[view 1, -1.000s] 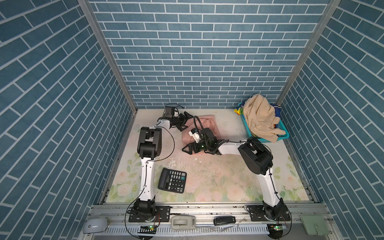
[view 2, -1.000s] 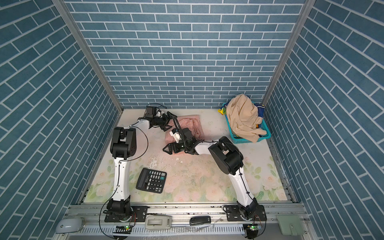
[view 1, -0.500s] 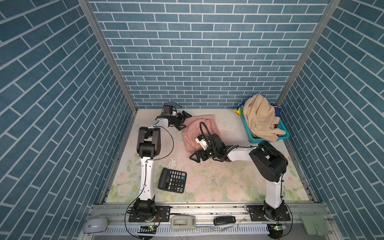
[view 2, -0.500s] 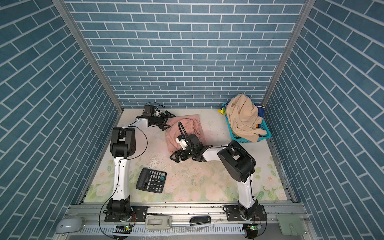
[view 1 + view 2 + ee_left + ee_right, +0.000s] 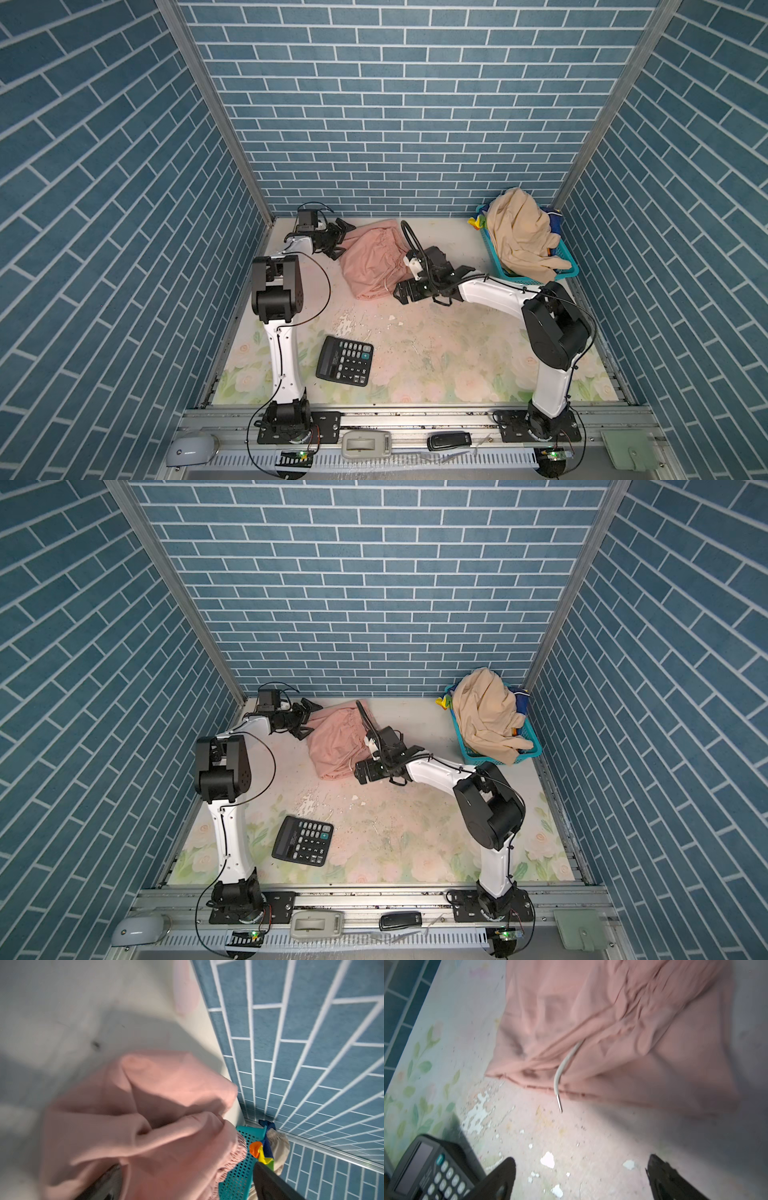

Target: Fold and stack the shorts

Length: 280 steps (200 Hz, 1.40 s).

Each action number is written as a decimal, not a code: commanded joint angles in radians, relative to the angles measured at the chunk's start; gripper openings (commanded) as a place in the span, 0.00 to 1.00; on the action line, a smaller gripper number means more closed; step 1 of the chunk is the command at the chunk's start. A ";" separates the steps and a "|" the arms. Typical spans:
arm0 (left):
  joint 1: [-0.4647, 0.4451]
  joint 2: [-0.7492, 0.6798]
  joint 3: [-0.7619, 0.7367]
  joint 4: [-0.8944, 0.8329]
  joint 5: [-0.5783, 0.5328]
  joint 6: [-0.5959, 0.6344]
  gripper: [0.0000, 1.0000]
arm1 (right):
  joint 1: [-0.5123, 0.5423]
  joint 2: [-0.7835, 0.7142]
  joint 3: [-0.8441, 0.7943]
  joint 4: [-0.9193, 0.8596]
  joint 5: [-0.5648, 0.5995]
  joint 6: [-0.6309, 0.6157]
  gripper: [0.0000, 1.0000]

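Two grippers, both with fingers spread wide and nothing pinched. Since a second ago the right gripper has backed off the salmon-pink shorts toward the near right; it now hangs over bare table just beside their near-right hem. The shorts, still bunched, now lie a little further left, at far centre-left, with a drawstring trailing over the hem. The left gripper stays at their far-left corner, close to the back wall; I cannot tell whether it touches the cloth. The beige shorts and rainbow-striped shorts are unchanged, heaped in the basket at far right. Open table runs between the pink hem and the calculator, and between the pink shorts and the basket.
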 commanded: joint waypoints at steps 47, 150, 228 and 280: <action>-0.013 -0.034 -0.012 0.044 0.019 -0.004 0.99 | 0.059 0.337 0.406 -0.146 0.197 -0.026 0.99; 0.029 0.122 0.125 -0.033 -0.003 0.046 1.00 | 0.177 0.536 0.681 -0.161 0.305 -0.031 0.99; 0.049 0.144 0.097 -0.020 -0.026 0.022 1.00 | 0.206 0.644 0.800 -0.271 0.375 -0.097 0.95; 0.072 0.185 0.111 -0.057 -0.025 0.054 1.00 | 0.187 0.605 0.660 -0.272 0.399 -0.091 0.88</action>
